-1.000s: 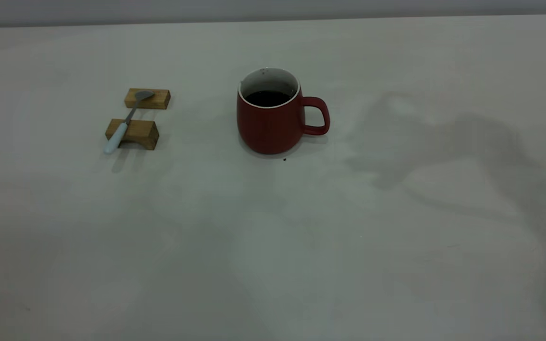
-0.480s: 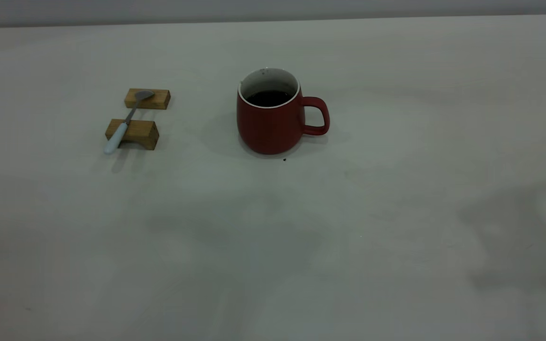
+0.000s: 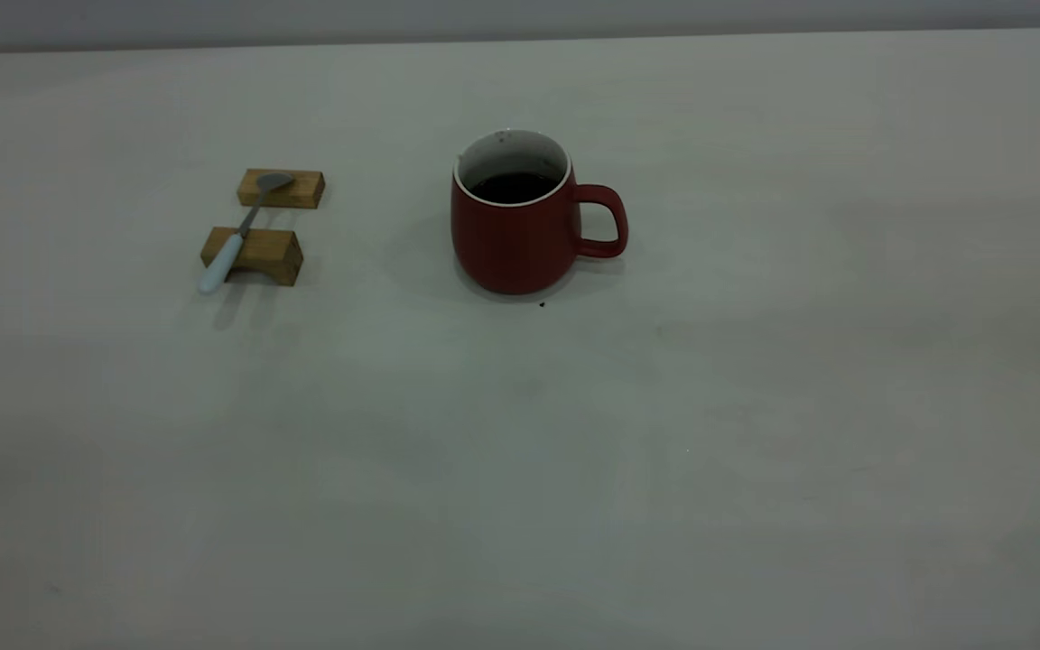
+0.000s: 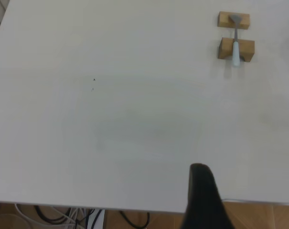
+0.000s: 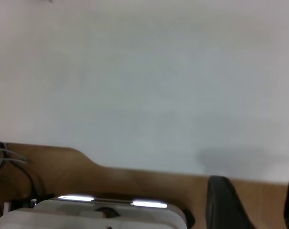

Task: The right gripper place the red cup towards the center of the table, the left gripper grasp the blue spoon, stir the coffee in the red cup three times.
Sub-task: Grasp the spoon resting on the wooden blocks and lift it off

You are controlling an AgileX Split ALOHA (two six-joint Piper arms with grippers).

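The red cup (image 3: pixel 515 239) stands upright a little behind the middle of the table (image 3: pixel 574 451), handle pointing right, with dark coffee (image 3: pixel 511 187) inside. At the left, the blue spoon (image 3: pixel 236 236) lies across two wooden blocks, bowl on the far one; it also shows far off in the left wrist view (image 4: pixel 235 40). Neither gripper appears in the exterior view. My left gripper (image 4: pixel 251 200) hangs over the table's near edge, one finger (image 4: pixel 201 195) showing with free space on both sides. My right gripper (image 5: pixel 256 191) is open beyond the table's edge, holding nothing.
Two tan blocks (image 3: pixel 281 189) (image 3: pixel 258 255) carry the spoon. A tiny dark speck (image 3: pixel 542 304) lies just in front of the cup. Past the table edge, the right wrist view shows wooden floor, cables (image 5: pixel 5 162) and a white housing (image 5: pixel 87 212).
The arm's shadow on the right side of the table slid toward the front right and left the view. Cup, spoon and blocks have not moved.
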